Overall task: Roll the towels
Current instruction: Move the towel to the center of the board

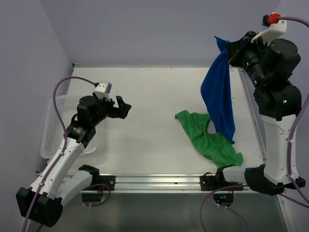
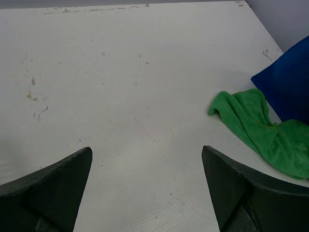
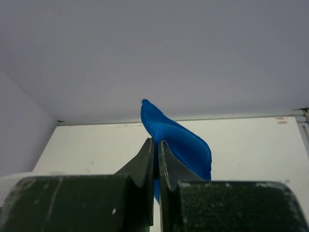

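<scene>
Right tool: my right tool (image 3: 156, 142) is clenched on a top corner of the blue towel (image 1: 219, 94); it is raised high at about 2 o'clock of the desk (image 1: 145, 96) in the top view
Blue towel: hangs from that pinch in one long drape; its lower tip comes down at the green towel (image 1: 207, 137); I cannot tell whether the two touch
Green towel: lies crumpled on the desk at about 4 o'clock; one lobe reaches toward the centre, the bulk sits toward the near right edge; nothing holds it
Left tool: my left tool (image 1: 123, 107) is released, jaws spread wide; it hovers over bare desk at about 9 o'clock, pointing toward 3 o'clock; well apart from both towels
Basket: white mesh basket (image 1: 48, 125) at the desk's left edge, 9 o'clock; partly under my left arm
Handling: I judge both cloths light, soft and limp; they will sag and bunch wherever unsupported; the fuzzy pile should hold in a pinch without slipping; nothing fragile
Where to hold: corners or the hemmed edge; a second pinch at the neighbouring corner of the blue one should let me spread it flat for rolling; a grab in the middle would only bunch it
Stage: early, by my judgement; neither towel is flat or rolled
</scene>
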### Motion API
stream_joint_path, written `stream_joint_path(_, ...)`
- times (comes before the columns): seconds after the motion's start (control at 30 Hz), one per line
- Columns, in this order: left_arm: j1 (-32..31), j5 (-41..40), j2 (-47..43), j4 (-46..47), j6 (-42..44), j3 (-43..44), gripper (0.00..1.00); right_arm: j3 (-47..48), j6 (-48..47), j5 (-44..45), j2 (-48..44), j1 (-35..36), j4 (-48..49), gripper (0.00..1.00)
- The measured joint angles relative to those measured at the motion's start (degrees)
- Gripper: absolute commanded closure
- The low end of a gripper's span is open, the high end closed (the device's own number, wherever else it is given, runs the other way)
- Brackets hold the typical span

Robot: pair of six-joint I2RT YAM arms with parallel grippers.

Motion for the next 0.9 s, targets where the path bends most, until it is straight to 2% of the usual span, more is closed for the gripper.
stream_joint_path(0.2,0.0,0.44,0.02,0.11,0.0,0.0,0.0,3.69,3.8,-13.64,5.62,0.02,7.02,1.0)
stream_joint_path(0.33,0.0,0.44,-0.07,0.15,-0.02,0.0,0.0,2.78,8.07,-20.48,7.58,2.16,13.05,1.0)
stream_joint_path(0.63,0.0,-1.44,-2.82,0.2,-0.04,0.0,0.0,-4.52,9.03,-25.42,11.74,21.0,21.05,1.0)
stream_joint_path(0.67,0.0,-2.08,-3.37,0.17,-0.04,0.0,0.0,-5.97,9.07,-25.53,12.33,22.16,21.7,0.93)
stream_joint_path(0.7,0.0,-2.75,-4.07,0.17,-0.07,0.0,0.0,-7.54,9.25,-25.53,12.74,22.91,22.51,0.81)
stream_joint_path(0.77,0.0,-4.11,-5.64,0.24,-0.13,-0.07,0.0,-11.23,9.94,-25.4,13.33,23.63,23.28,0.63)
stream_joint_path(0.8,0.0,-4.76,-6.32,0.33,-0.24,-0.09,0.0,-13.0,10.36,-25.07,13.51,23.71,23.45,0.27)
stream_joint_path(0.83,0.0,-5.33,-6.8,0.42,-0.28,-0.09,0.0,-14.91,10.82,-24.5,13.53,23.71,23.67,0.17)
stream_joint_path(0.9,0.0,-6.16,-7.08,0.46,-0.48,-0.09,0.0,-18.78,10.54,-21.94,13.38,23.69,23.82,0.14)
